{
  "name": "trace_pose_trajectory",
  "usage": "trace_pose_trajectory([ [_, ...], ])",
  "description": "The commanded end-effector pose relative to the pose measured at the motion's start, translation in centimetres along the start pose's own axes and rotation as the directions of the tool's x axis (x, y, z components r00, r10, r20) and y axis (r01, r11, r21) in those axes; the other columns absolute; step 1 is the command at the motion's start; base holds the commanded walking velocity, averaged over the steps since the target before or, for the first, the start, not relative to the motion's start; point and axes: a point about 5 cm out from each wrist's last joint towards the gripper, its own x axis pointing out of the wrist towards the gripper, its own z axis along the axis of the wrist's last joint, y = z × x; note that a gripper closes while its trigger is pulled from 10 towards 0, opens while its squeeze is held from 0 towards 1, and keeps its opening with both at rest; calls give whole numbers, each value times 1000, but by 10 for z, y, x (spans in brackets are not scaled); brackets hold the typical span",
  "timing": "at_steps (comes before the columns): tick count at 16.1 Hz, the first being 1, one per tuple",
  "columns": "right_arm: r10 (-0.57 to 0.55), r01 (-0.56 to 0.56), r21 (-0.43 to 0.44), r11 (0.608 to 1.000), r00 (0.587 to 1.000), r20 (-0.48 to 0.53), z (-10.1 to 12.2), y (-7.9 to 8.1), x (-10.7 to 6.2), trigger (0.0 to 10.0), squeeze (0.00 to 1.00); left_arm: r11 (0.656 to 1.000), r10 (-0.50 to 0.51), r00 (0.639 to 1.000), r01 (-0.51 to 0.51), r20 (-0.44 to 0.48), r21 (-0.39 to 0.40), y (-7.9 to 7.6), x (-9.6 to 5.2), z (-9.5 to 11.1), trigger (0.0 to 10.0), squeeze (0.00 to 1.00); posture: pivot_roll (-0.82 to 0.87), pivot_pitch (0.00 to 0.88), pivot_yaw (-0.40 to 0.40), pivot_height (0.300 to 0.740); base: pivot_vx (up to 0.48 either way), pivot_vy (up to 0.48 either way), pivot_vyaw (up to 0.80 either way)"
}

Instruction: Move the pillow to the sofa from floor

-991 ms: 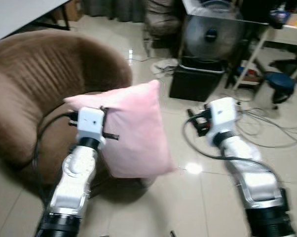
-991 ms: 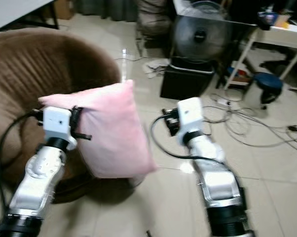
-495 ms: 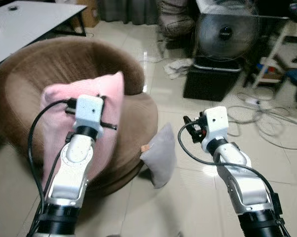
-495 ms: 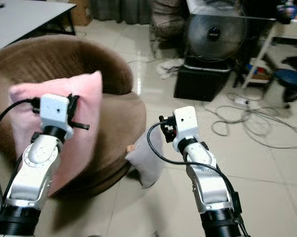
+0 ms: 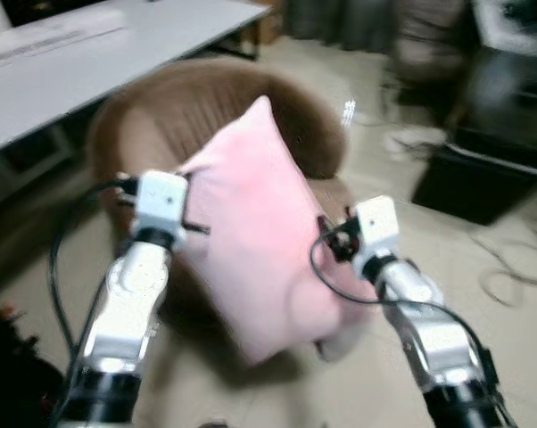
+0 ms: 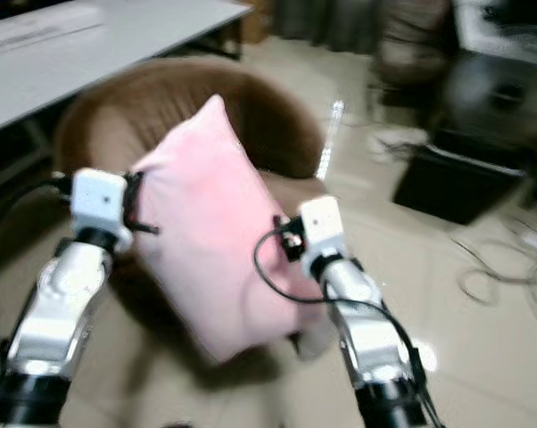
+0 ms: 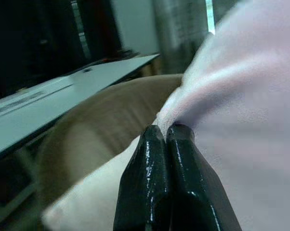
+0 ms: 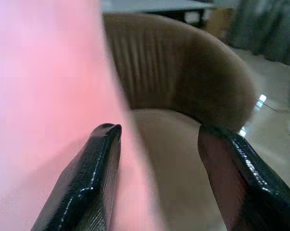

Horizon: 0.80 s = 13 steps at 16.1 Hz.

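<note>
A pink pillow (image 5: 264,227) hangs in the air in front of the round brown sofa (image 5: 215,98), tilted with one corner up. My left gripper (image 7: 167,132) is shut on the pillow's edge (image 7: 222,91) at its left side. My right gripper (image 8: 157,132) is open beside the pillow's right side, with the pink cloth (image 8: 48,96) against one finger and the sofa's seat (image 8: 169,139) between the fingers. The brown backrest (image 8: 183,72) curves behind. Both arms are raised before me; the right wrist (image 5: 375,227) is next to the pillow.
A white table (image 5: 90,53) stands at the back left beside the sofa. A black box (image 5: 483,183) and cables (image 5: 518,267) lie on the tiled floor at the right. A grey cushion (image 5: 340,343) peeks out under the pink pillow.
The camera has turned left, so the sofa and table now sit nearer the middle. The pillow has swung right and up, now between both arms. The right gripper has come up beside it.
</note>
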Motion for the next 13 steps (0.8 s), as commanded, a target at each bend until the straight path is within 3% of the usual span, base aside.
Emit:
trace_pose_trajectory([
  [1, -26, 26, -11, 1000, 1000, -9, -3, -8, -2, 10000, 0, 1000, -11, 999, 11, 46, 4, -3, 1, 12, 10000, 0, 48, 0, 15, 740, 337, 0, 800],
  [7, -106, 106, 23, 994, 994, 0, -5, -18, -6, 10000, 0, 994, -106, 993, 105, 49, 16, -13, 5, 12, 10000, 0, 35, 0, 40, 740, 341, 0, 0],
  [13, -104, 103, 38, 994, 995, 10, -5, -15, -3, 10000, 0, 994, -102, 994, 100, 49, 35, -6, 9, 13, 10000, 0, 36, 0, 55, 740, 342, 0, 0],
])
